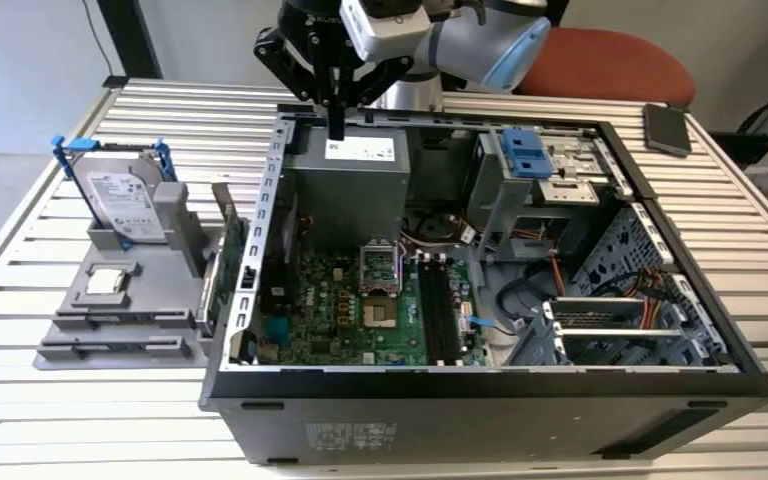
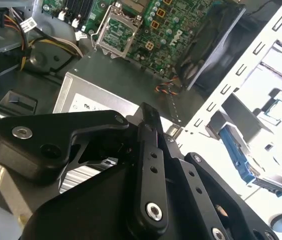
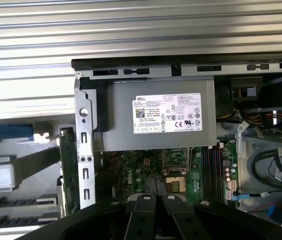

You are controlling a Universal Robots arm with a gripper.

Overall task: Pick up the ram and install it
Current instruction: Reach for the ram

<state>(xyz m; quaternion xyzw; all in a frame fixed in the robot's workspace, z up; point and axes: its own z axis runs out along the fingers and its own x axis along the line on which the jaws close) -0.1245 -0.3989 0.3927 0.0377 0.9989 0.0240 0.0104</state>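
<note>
You are looking at the gripper hanging over the back corner of the open case, just above the power supply and not touching it. Its fingers are sitting pressed together in both wrist views, coming to a single dark point in the exterior view.

The ram is well apart from the gripper. It seems to be lying in a slot along the front of the grey fixture, which is standing on the table at the exterior view's left of the case (the strip is small and dark there, so you may not be able to tell it from the slot itself). On the same fixture the hard drive is standing upright in its blue frame, and the green card is standing on edge just beside the case wall.

Inside the case, the black memory slots are lying beside the processor socket.
</note>
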